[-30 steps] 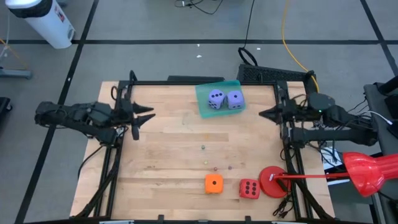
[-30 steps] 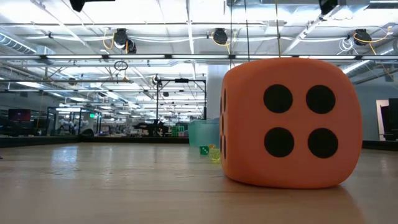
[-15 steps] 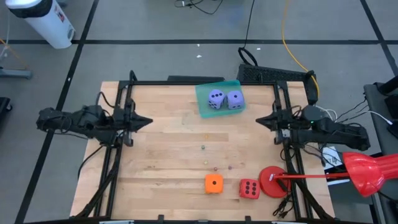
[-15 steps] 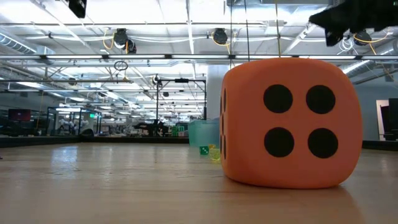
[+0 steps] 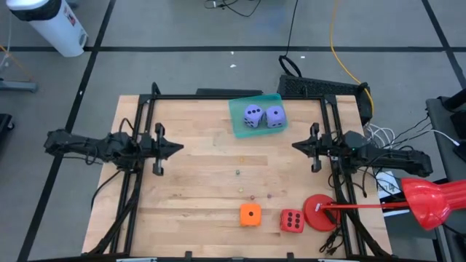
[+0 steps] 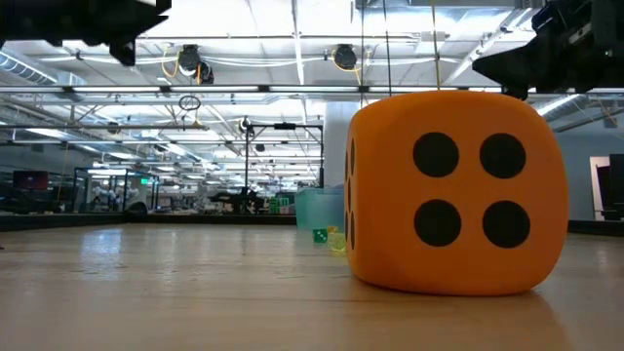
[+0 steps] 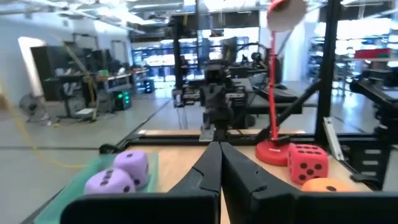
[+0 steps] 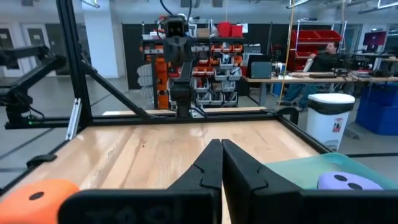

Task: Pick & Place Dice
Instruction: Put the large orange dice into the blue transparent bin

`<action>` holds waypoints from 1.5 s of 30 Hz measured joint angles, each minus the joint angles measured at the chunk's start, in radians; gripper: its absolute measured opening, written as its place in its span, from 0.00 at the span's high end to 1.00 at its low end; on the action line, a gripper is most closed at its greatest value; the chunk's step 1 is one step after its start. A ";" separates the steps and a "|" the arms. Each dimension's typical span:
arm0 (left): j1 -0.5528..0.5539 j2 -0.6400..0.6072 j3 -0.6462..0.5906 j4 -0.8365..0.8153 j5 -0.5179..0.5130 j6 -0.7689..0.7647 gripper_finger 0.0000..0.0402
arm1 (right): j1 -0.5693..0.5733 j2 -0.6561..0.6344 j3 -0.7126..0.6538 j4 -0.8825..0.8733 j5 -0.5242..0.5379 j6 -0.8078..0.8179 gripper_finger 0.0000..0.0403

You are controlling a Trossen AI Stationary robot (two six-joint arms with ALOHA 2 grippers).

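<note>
A grey floor crossed by dark tape lines surrounds the wooden bench. A white cylindrical bin stands on the floor at one corner of the high view, and a yellow cable and a black cable trail across the floor beyond the bench. In the low view, rows of ceiling lights and pipes run over a large open hall. The right wrist view shows racks with red storage bins, a white lidded bin, and a person seated at a far desk.
</note>
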 joint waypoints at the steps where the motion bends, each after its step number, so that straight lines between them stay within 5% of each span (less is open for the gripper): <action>1: 0.000 -0.009 -0.014 0.003 -0.003 -0.011 0.99 | 0.000 0.000 0.000 -0.010 0.000 0.000 1.00; 13: 0.000 -0.045 -0.241 0.239 -0.003 -0.049 0.99 | 0.000 0.000 -0.065 0.029 0.002 0.028 1.00; 23: 0.000 -0.038 -0.240 0.219 -0.058 -0.056 0.96 | 0.000 0.001 -0.104 0.059 0.003 0.027 1.00; 30: -0.001 -0.037 -0.240 0.231 0.033 -0.039 0.95 | 0.000 0.000 -0.105 0.097 0.003 0.031 1.00; 36: 0.000 -0.037 -0.231 0.235 -0.134 -0.089 0.95 | 0.000 0.000 -0.106 0.111 0.003 0.030 1.00; 45: -0.015 0.033 -0.185 0.196 -0.150 -0.123 0.99 | 0.000 0.000 -0.107 0.111 0.008 0.015 1.00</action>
